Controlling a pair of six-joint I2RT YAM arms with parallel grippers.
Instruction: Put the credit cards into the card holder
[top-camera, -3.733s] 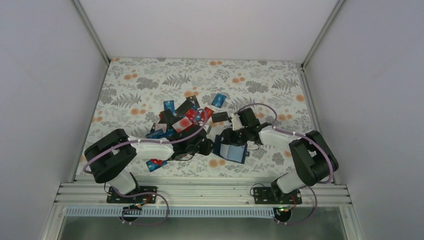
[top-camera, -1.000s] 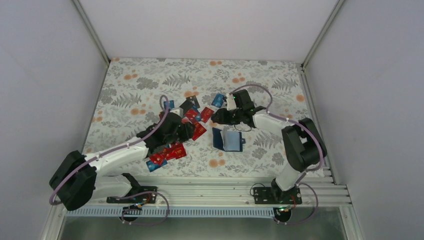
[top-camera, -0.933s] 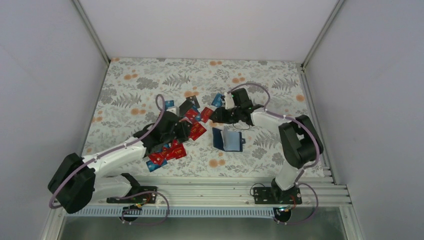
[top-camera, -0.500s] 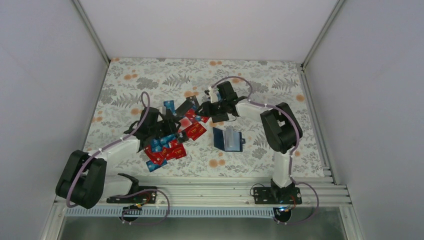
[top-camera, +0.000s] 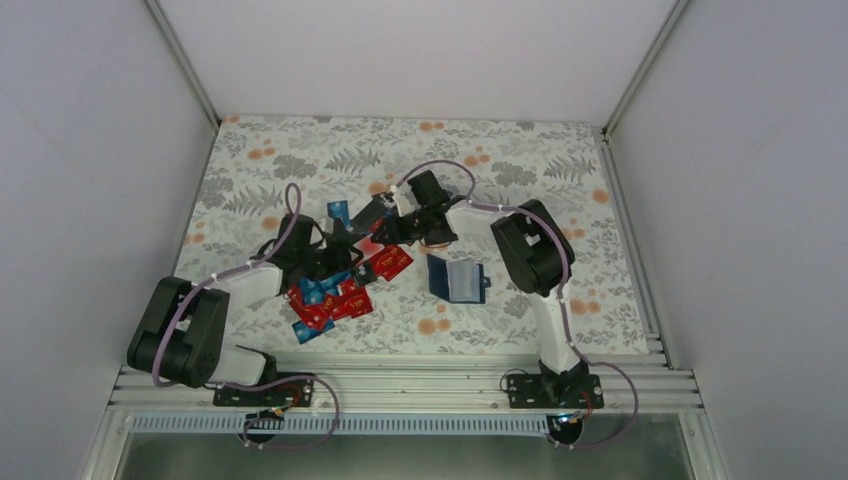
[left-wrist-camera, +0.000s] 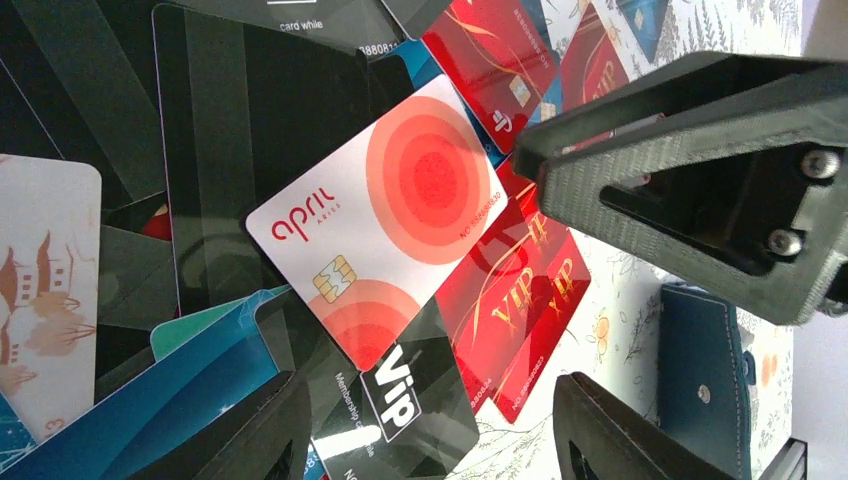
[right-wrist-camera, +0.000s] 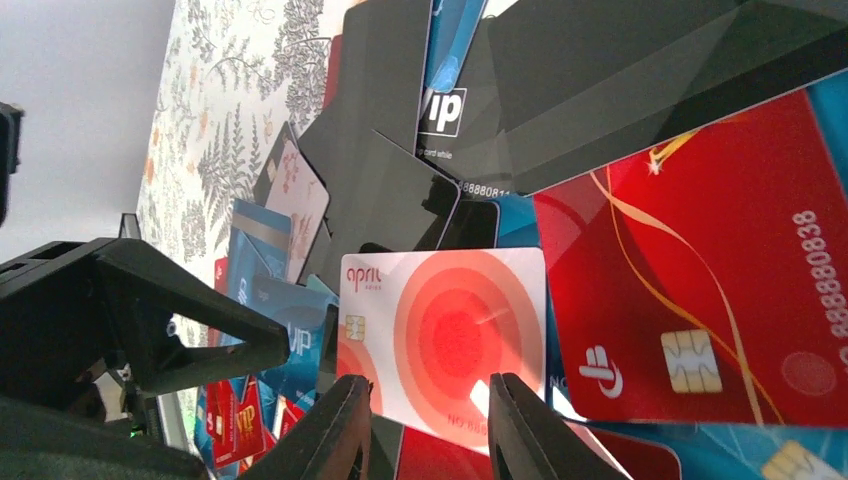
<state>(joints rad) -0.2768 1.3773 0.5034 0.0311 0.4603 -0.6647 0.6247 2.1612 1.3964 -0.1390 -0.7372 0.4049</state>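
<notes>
Since half a second ago the right gripper (top-camera: 392, 228) has slid in from 2 o'clock of the pile to hang over its 1 o'clock part, while the left gripper (top-camera: 322, 252) has stayed at the 9 o'clock side. Both sets of jaws stand apart and hold nothing. In the right wrist view the fingers straddle one edge of the april card (right-wrist-camera: 450, 335); I cannot tell whether they touch it.

The cards (top-camera: 345, 285) lie heaped and overlapping on the table (top-camera: 300, 160), none yet lifted. They look light, thin, stiff and glossy, so likely slick and hard to pick up where they lie flat. The april card rests on top, over black cards (left-wrist-camera: 260, 150), with an edge overhanging. That raised edge seems the best hold, pinched face to face.

The holder (top-camera: 457, 281) lies open at 3 o'clock of the pile, well apart from both grippers, with its paler slotted panel facing up. It is too small in view to tell whether any slot is filled.
</notes>
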